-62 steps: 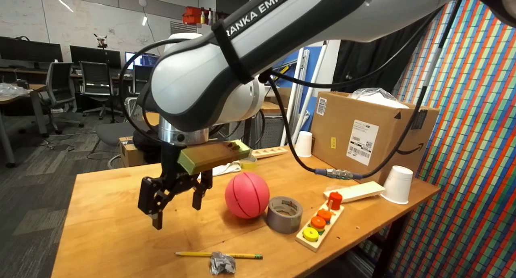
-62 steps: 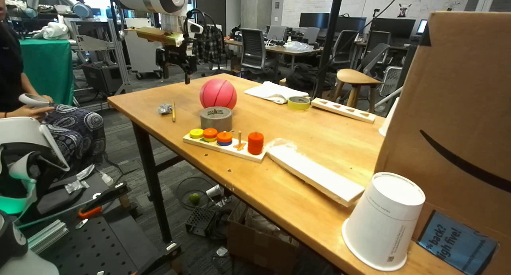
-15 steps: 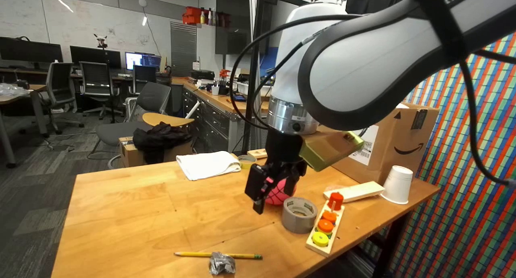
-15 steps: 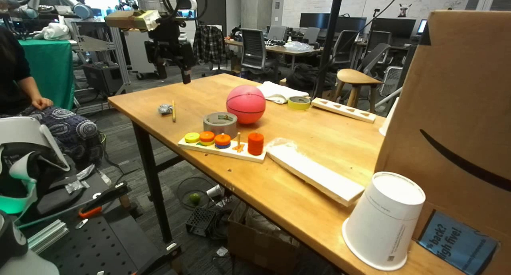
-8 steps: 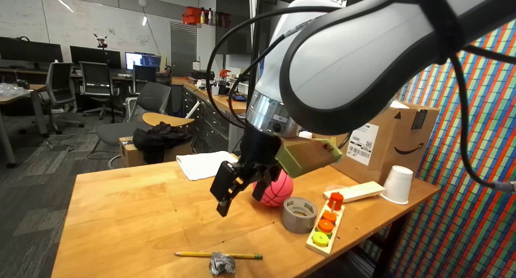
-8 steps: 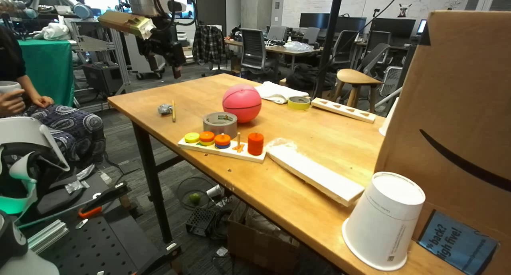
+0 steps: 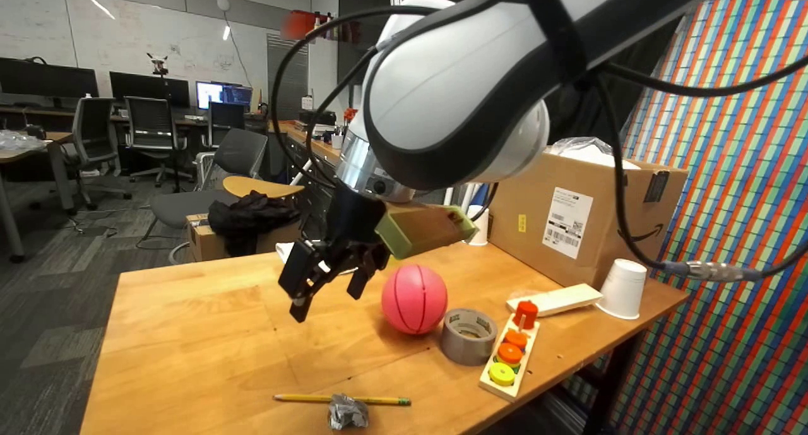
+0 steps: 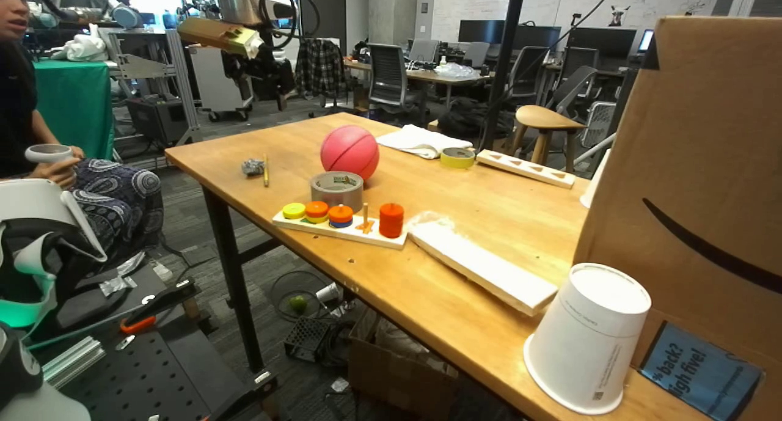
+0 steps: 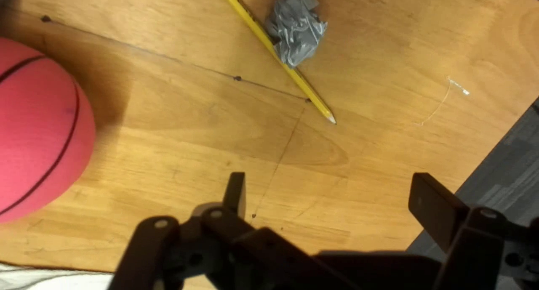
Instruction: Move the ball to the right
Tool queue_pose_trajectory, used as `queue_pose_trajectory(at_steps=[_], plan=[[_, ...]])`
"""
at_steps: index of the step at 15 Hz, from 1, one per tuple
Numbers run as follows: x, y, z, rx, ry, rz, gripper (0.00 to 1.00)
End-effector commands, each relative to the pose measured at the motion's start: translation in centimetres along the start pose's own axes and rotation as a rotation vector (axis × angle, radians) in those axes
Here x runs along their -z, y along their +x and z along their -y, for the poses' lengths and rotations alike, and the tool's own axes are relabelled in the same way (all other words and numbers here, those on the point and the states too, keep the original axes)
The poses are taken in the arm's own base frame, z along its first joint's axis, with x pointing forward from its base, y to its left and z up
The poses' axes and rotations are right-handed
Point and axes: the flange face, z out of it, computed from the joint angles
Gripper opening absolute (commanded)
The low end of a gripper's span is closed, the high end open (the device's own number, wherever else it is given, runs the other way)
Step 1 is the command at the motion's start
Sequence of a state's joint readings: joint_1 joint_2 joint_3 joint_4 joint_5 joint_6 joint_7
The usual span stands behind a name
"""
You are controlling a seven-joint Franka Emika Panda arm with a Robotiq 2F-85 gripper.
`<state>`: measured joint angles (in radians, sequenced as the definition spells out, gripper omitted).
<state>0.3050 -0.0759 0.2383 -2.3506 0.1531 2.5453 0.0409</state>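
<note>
Gripper [image 7: 327,300] near ball [image 7: 414,299]; clear plastic [image 7: 577,145] in cardboard box [image 7: 525,189].

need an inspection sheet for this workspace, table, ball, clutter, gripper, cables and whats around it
Surface: wooden table, small dark marks and thin lines showing in the wrist view.
Job's things: pink ball resting beside the gray tape roll; contact between them can't be told.
Clutter: crumpled gray wad overlapping the pencil in the wrist view; disc-stacking toy, white cloth, yellow tape roll, wooden board, white cups.
Gripper: fingers spread, holding nothing, apart from the ball.
Cables: black, looping along the robot arm in an exterior view.
Surroundings: cardboard box on the table; person seated nearby; chairs and monitors behind.
</note>
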Motion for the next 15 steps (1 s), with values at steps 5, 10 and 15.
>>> queue_pose_trajectory(at_steps=[5,10,15], plan=[[-6.3,3.9,-0.1,0.000,0.103,0.092,1.00],[-9.1,3.4,-2.1,-0.002,0.144,0.217,1.00],[-2.9,4.2,-7.7,0.052,-0.146,0.223,1.00]])
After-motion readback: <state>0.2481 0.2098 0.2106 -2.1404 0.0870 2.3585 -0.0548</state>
